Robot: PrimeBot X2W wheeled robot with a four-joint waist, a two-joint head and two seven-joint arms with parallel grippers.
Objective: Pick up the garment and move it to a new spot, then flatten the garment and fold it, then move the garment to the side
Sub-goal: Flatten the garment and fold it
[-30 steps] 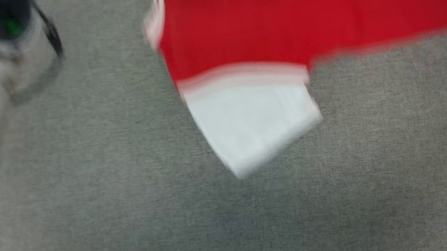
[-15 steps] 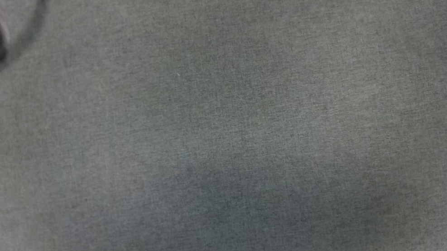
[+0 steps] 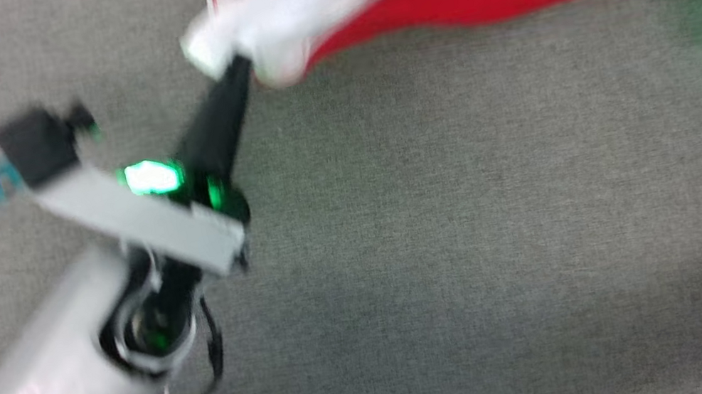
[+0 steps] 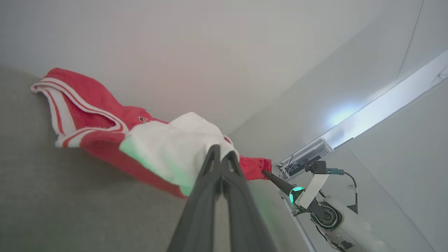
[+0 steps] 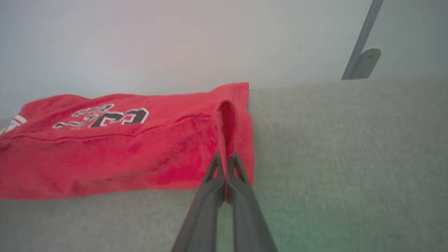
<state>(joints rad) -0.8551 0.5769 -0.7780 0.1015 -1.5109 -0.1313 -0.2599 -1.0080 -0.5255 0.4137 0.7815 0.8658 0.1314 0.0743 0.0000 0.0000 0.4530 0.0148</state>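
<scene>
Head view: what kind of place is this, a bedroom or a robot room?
Probably a plain indoor robot test room, not a home. A big grey cloth-covered surface lies under the red jersey, the walls are bare and pale, and a metal rail with a bracket is fixed to one.

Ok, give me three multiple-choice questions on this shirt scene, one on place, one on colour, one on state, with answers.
1. Where does the left gripper grip the garment? A white sleeve B collar C lettering
2. What colour is the chest lettering? A yellow B dark C green
3. The right gripper is: A open B shut on red cloth C shut on nothing
Answers: 1 A, its fingers pinch white fabric; 2 B, dark letters edged white; 3 B, the red edge sits clamped between closed fingers.
</scene>
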